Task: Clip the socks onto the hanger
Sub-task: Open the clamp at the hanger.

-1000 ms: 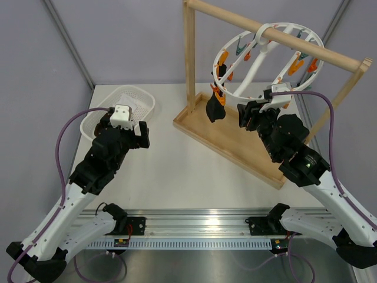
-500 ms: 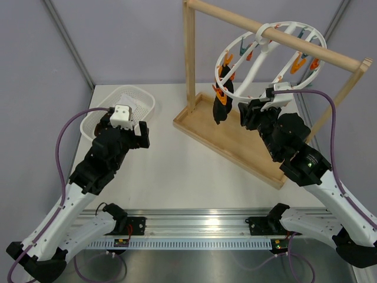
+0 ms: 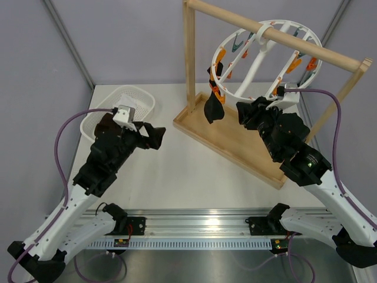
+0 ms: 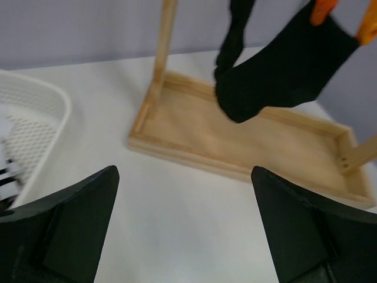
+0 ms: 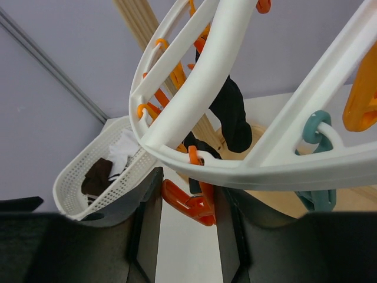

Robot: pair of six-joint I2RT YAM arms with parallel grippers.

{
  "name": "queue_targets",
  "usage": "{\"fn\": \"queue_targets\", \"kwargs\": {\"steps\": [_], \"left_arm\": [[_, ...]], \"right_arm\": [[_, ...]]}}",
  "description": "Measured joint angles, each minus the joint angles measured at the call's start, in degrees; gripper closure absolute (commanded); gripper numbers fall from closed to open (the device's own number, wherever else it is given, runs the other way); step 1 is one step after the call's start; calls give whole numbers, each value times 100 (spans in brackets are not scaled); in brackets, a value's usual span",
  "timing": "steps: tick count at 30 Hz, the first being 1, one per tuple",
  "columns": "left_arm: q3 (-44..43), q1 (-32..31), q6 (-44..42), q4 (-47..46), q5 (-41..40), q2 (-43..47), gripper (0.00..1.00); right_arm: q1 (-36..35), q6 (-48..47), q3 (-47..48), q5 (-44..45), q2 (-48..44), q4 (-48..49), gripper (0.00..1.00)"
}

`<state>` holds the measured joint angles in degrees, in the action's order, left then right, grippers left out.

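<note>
Grippers near the hanger.
The left gripper jaws gape empty over the desk; the right gripper jaws pinch an orange clip.

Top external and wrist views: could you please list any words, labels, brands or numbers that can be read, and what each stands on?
No text is readable in any view.
Small stickers on the rail by the arm bases: too small to read.
The hanger, white mesh basket and wooden stand: no print visible.
</note>
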<state>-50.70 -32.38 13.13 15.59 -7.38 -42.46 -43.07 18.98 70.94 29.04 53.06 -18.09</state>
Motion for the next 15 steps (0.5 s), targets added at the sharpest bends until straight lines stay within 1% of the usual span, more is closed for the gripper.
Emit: {"fn": "queue_targets", "kwargs": {"steps": [3,6,9,12,15], "left_arm": [[323,-273,350,-1005,426,-170,1],[317,-1104,273,-1853,538,-704,1],[105,-1786,4,-2590,680,-1515,1],[-214,-2048,-243,-3128,857,-2251,1],[-535,-2114,-439,-3659,1008,-2806,1]], "right_arm": [[0,382,0,0,0,0,78],[0,686,0,-4,4,4,78],[0,903,0,-11,15,15,78],[2,1075,0,-22,24,24,78],[7,1196,0,-26,26,31,77]]}}
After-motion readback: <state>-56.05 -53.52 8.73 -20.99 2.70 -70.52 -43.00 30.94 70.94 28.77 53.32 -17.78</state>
